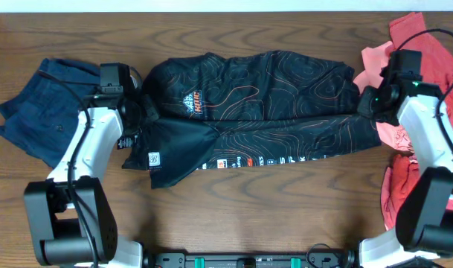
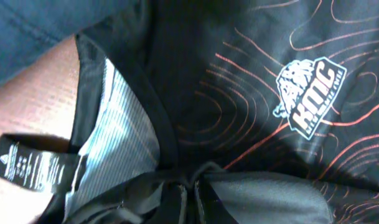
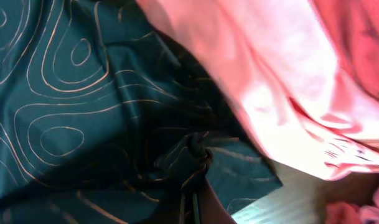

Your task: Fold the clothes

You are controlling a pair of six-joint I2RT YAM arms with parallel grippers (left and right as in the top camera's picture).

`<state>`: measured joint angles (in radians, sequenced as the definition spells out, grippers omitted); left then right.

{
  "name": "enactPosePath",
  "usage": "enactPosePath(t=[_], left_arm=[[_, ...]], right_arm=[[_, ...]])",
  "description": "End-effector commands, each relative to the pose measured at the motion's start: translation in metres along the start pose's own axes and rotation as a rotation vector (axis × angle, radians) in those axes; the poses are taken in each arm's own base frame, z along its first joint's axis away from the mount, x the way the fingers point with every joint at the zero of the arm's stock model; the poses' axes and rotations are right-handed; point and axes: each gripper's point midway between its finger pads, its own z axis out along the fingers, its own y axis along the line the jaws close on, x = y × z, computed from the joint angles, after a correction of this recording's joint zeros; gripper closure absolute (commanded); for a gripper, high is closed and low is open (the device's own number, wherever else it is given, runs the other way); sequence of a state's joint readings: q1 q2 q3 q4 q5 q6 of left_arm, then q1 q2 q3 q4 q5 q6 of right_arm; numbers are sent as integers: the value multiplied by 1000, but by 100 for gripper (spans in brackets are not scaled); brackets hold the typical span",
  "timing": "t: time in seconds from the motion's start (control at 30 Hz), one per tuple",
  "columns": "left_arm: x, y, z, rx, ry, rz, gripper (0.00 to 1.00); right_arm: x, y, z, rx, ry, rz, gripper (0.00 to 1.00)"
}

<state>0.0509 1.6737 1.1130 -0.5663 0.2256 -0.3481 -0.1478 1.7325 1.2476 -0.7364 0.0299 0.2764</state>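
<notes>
Closest to the lens, the left gripper [image 2: 190,186] is pressed shut on a gathered fold of the black sports jersey with thin orange contour lines [image 1: 271,97], at the jersey's left end by the collar. The pinch puckers the cloth. The grey mesh lining [image 2: 114,143] and black care tag [image 2: 27,165] show beside it, so that edge is turned over.

The dark blue denim garment [image 1: 44,104] lies crumpled left of the jersey, touching its left edge or tucked under it; cannot tell which. It looks parked there, waiting its turn.

The jersey is the item in hand. It is stretched lengthwise across the middle of the brown wooden worktop [image 1: 286,216], with its lower part doubled into a long band. The white-and-orange printed crest [image 1: 196,104] faces up near the jersey's left end, and the small white label [image 1: 153,159] is at its lower-left corner.

The right gripper [image 1: 367,100] is at the jersey's right end, closed on a knot of hem, clear in the right wrist view. Holding both ends likely keeps the cloth taut and straight for a lengthwise fold; the fold looks partly done.

The pale pink shirt [image 1: 375,67] touches the jersey's right end, and the red garment [image 1: 427,45] lies beyond it. Risk: the right pinch could drag the pink shirt along.
</notes>
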Motion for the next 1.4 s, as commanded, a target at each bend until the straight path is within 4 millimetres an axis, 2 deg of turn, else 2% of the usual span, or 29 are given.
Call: enactPosePath(t=[0.0,0.07,0.1,0.13,0.17,0.2,0.23,0.3,0.33,0.4,0.47,0.6,0.73,0.83,1.03,1.2,1.23,1.3,1.37], left_arm=[[-6,4,4,-14,-15,-17,94],[-9,2,5,-8,-29,-14,94],[-12,1,5,-3,-40,-12,94],[-15,0,4,2,-51,-10,94],[-17,-2,2,7,-60,-8,93],[-18,-3,1,7,-61,-8,85],[-17,-3,-1,6,-55,-9,69],[-10,-3,-5,8,-23,-13,50],[-4,-1,-6,1,-1,-16,46],[9,4,-9,-21,49,-11,41],[27,11,-10,-52,120,-25,41],[68,24,-18,-116,282,-47,41],[90,28,-18,-142,352,-32,41],[104,30,-7,-146,369,-9,41],[120,41,17,-140,352,4,41],[119,53,25,-185,315,17,41],[119,52,25,-184,314,17,48],[120,52,25,-183,316,17,75],[121,50,25,-173,322,15,87]], right_arm=[[10,6,19,1,45,-35,99],[11,7,27,3,53,-36,98],[11,7,32,5,56,-37,94],[11,6,35,9,57,-37,85],[10,4,38,19,57,-34,71],[10,2,40,29,56,-34,62],[9,-1,40,43,55,-31,56],[10,-12,39,93,58,-27,53],[12,-19,38,128,61,-17,52],[16,-31,37,179,78,-3,53],[24,-36,36,190,112,-2,56],[43,-41,39,205,170,-18,60],[61,-46,53,209,185,-20,60],[75,-49,64,210,189,-19,60],[88,-53,69,216,211,-22,60],[88,-53,68,217,214,-22,60],[88,-53,68,217,214,-22,60],[88,-53,68,217,214,-22,60],[88,-53,68,217,214,-22,60]])
